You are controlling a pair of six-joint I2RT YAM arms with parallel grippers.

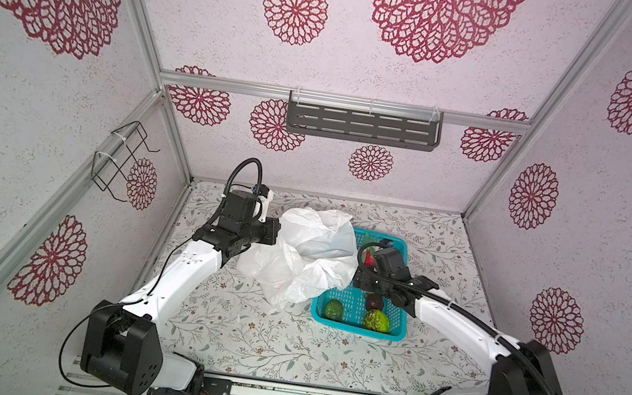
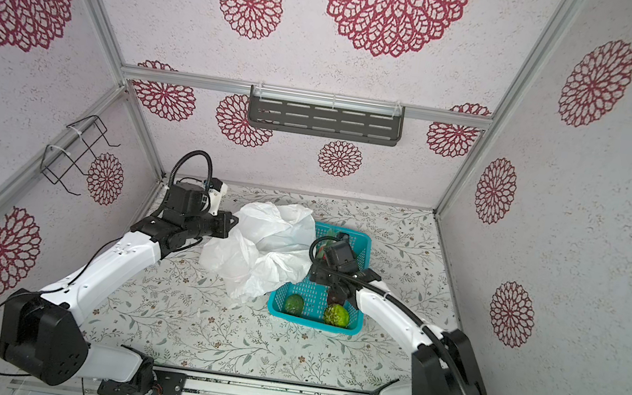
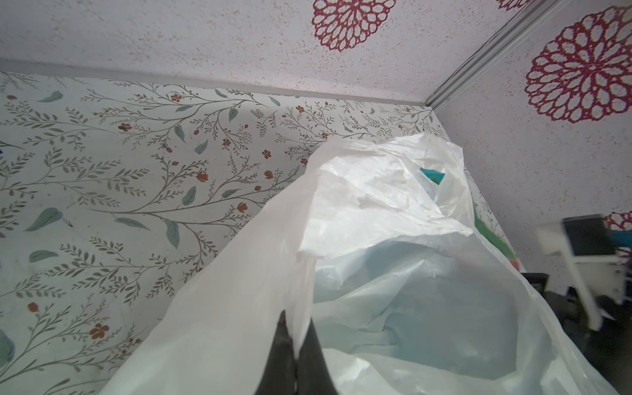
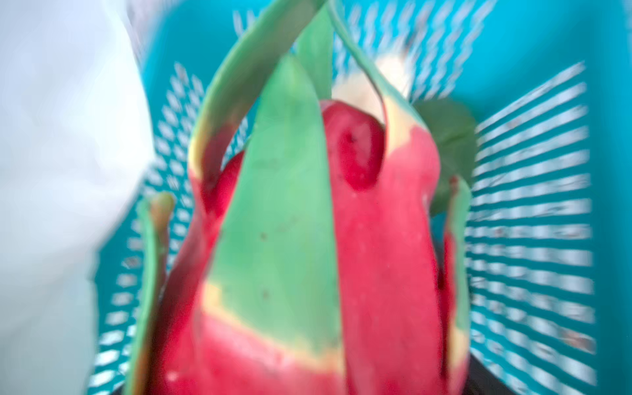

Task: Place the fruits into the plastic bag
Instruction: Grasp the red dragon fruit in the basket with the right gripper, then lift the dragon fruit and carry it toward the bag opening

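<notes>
The white plastic bag (image 1: pixel 315 249) (image 2: pixel 266 242) lies crumpled left of the teal basket (image 1: pixel 354 332). My left gripper (image 3: pixel 297 319) is shut on a fold of the bag's rim (image 3: pixel 393 239), holding its mouth up. My right gripper (image 4: pixel 318 369) is inside the basket, shut on a red fruit with green leaves (image 4: pixel 383 273) (image 1: pixel 370 259); its fingers are mostly hidden by the fruit. At the basket's front sit a dark green fruit (image 1: pixel 333 309), a bumpy light-green ball (image 1: pixel 376 321) and a dark brown one (image 1: pixel 374 300).
The bag overlaps the basket's left wall (image 4: pixel 533 205). A grey slotted shelf (image 1: pixel 362 126) hangs on the back wall and a black wire rack (image 1: pixel 124 159) on the left wall. Flowered table surface (image 1: pixel 284 349) stretches in front of bag and basket.
</notes>
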